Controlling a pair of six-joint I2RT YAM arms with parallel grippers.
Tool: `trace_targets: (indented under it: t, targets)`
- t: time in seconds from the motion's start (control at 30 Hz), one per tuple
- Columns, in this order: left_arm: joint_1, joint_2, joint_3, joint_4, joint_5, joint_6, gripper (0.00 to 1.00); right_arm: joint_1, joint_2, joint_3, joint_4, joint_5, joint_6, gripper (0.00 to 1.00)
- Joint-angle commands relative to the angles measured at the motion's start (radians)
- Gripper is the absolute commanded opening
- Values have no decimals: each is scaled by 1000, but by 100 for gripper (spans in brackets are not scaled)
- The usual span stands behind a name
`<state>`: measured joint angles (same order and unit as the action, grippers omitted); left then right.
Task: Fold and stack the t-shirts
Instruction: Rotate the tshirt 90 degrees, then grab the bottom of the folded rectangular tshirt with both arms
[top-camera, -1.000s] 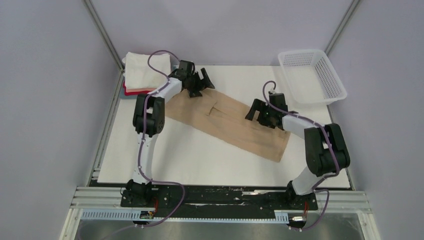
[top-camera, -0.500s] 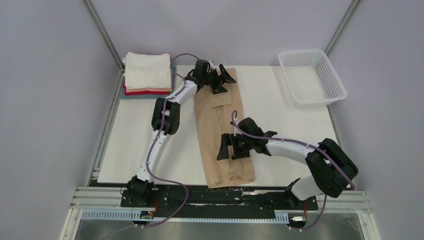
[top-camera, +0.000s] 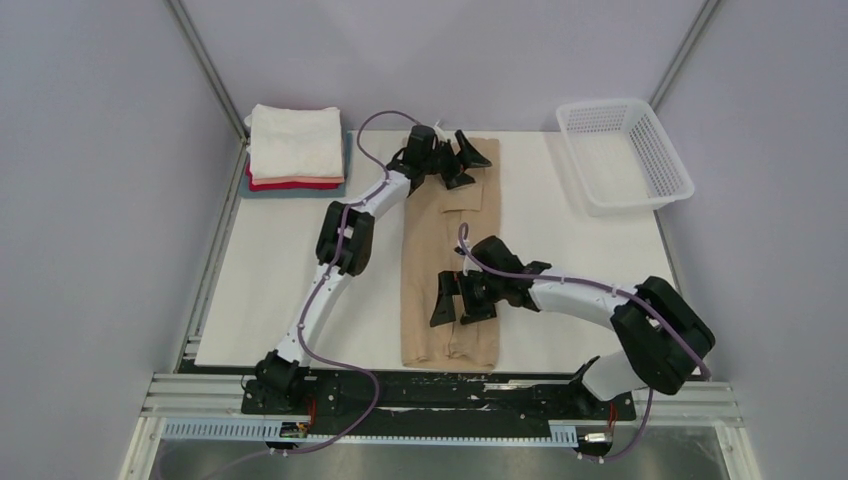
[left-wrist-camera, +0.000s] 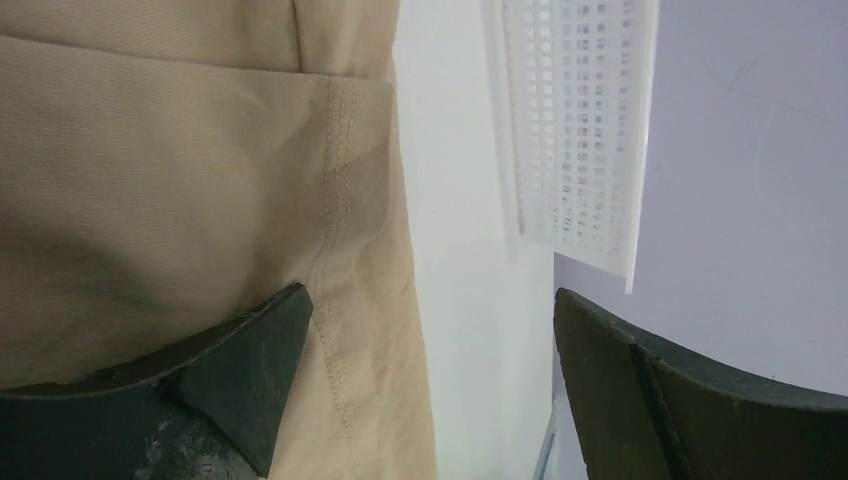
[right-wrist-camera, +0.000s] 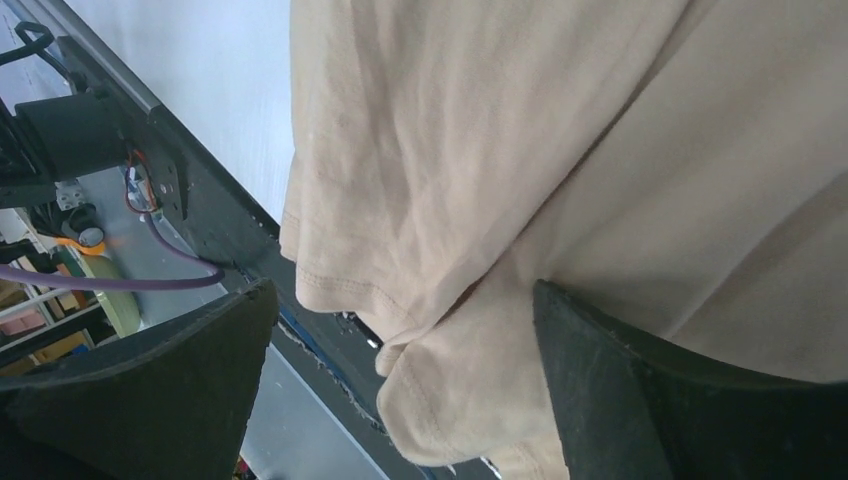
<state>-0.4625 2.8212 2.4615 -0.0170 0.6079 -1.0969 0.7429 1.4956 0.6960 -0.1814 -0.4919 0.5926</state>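
One tan t-shirt lies as a long narrow strip down the middle of the white table, with its rumpled hem end at the near edge. Four more folded tees sit in a neat stack at the far left corner: cream-white on top, then pink, red and grey-blue. There's one rectangular white plastic mesh basket far right. The tan cloth looks soft, with double-stitched seams. The left gripper is at the shirt's far end and the right gripper is over the near half, both spread wide and gripping nothing.
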Motion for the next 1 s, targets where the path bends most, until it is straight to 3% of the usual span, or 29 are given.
trace_targets:
  t: [0.0, 0.13, 0.3, 0.43, 0.5, 0.53, 0.7, 0.8, 0.97]
  targets:
    - [22, -57, 40, -6, -34, 92, 100, 9, -155, 18, -113, 104, -27, 100]
    - [8, -210, 43, -106, -26, 220, 100, 7, -382, 20, -197, 287, -15, 100]
    - [-32, -474, -84, -303, -59, 430, 100, 1, -599, -16, -341, 466, 63, 100]
    - [-65, -770, -319, -424, -141, 524, 100, -5, -640, -30, -459, 421, 75, 100]
    - [-87, -923, -506, -470, -251, 536, 100, -6, -630, -34, -522, 407, 82, 100]
    - [-100, -983, -671, -466, -294, 539, 100, -7, -623, -44, -541, 402, 90, 100]
    - [-263, -1413, -1315, -397, -628, 426, 100, -10, -571, -135, -530, 343, 115, 96]
    - [-397, -1551, -1504, -449, -811, 299, 100, -12, -540, -143, -506, 342, 116, 92]
    - [-539, -1700, -1686, -567, -877, 120, 100, -13, -496, -180, -420, 273, 117, 85]
